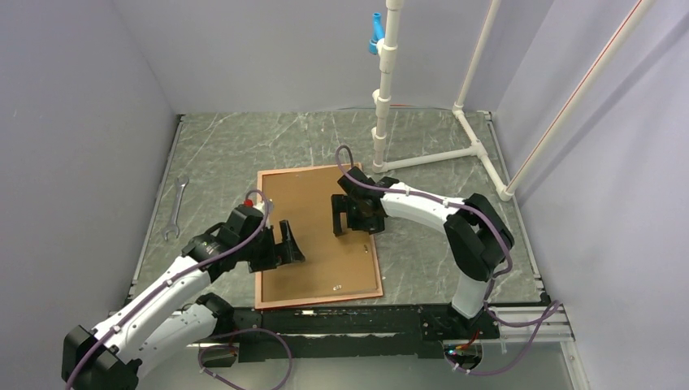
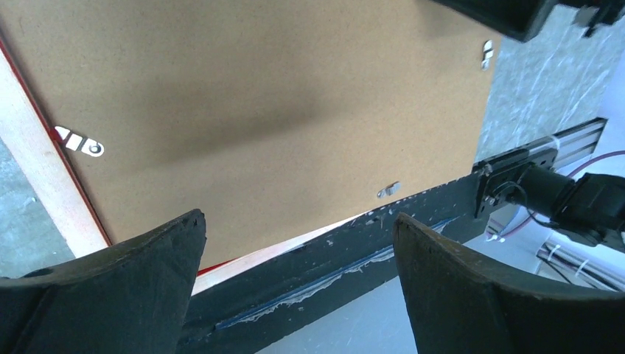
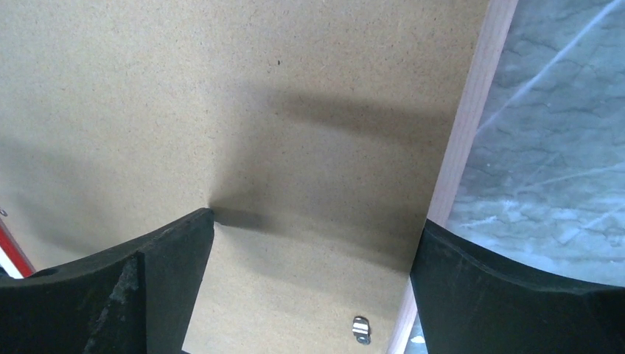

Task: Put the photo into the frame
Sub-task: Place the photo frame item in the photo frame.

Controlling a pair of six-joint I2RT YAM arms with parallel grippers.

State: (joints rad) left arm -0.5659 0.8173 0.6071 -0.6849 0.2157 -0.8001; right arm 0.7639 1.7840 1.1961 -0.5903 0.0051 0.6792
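The frame lies flat in the middle of the table, its thin orange-brown rim around a brown backing board. The photo is out of view. My left gripper hovers open over the board's left part, nothing between its fingers. In the left wrist view the left gripper stands over the frame's near rim and the board. My right gripper is open over the board's right part. In the right wrist view the right gripper spans the board and the rim, one finger resting near the board.
A wrench lies at the left of the table. A white pipe stand rises at the back right. Small metal clips sit at the board's edges. A black rail runs along the near edge.
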